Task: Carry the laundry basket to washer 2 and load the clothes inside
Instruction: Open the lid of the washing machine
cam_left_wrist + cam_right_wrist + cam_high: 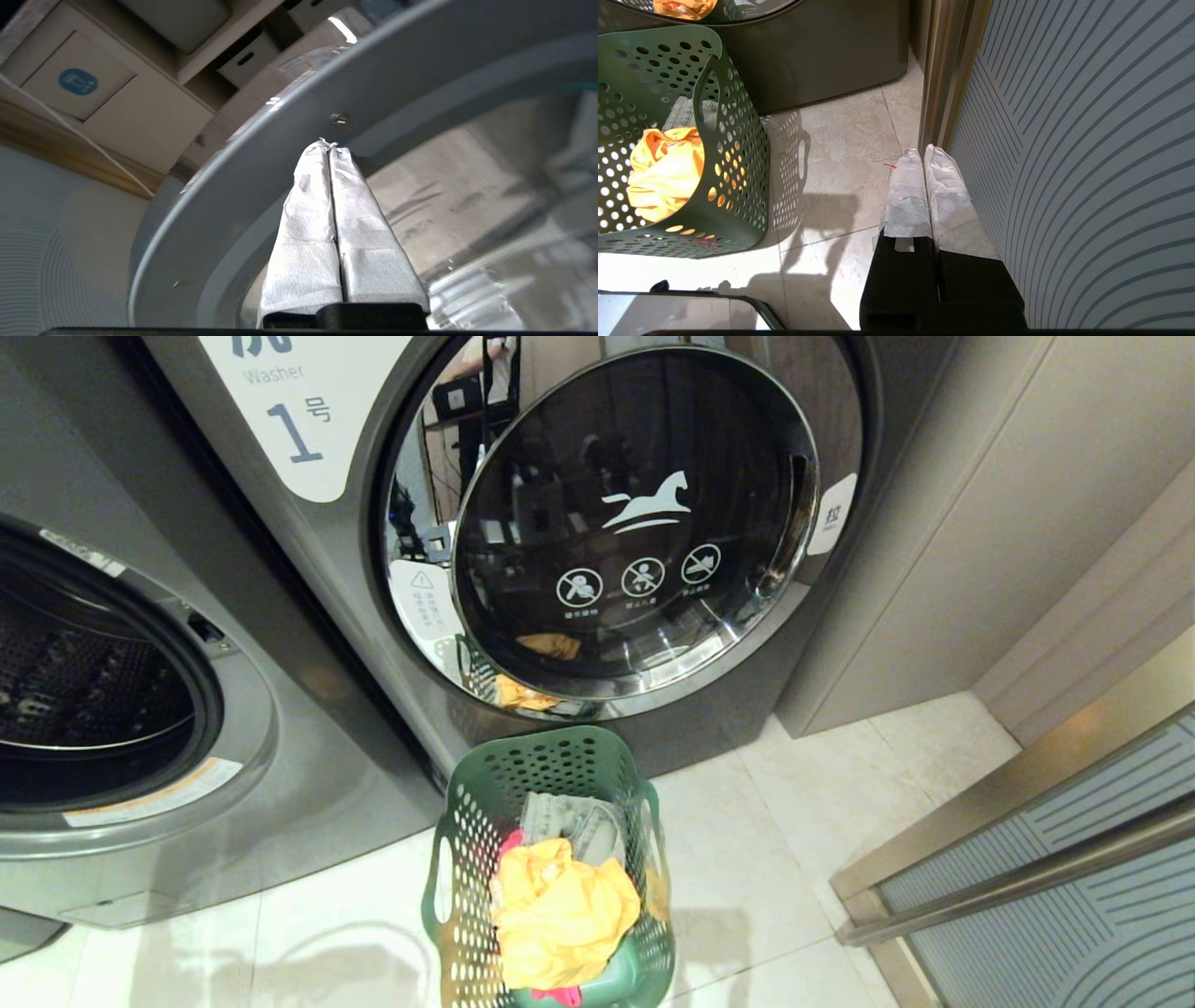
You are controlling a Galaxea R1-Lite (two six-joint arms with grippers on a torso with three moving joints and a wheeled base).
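Head view showed two dark grey washers: one labelled 1 (597, 523) with its round glass door shut, and another (103, 681) on its left with the drum open and no numeral in sight, so washer 2 could not be picked out. On the pale tiled floor (794, 821) before washer 1 stood the green basket (551, 775), upright, holding a yellow garment (560, 915) on top, a grey-green denim piece (574, 826) behind it and a bit of pink-red (560, 996) beneath.

Neither arm appeared there. The left gripper (329, 145), fingers pressed together and empty, pointed nearly level at a grey curved rim (261, 154) just beyond its tips. The right gripper (920, 154), likewise closed on nothing, hung over the floor beside a striped panel (1087, 163), the basket well off to its side.
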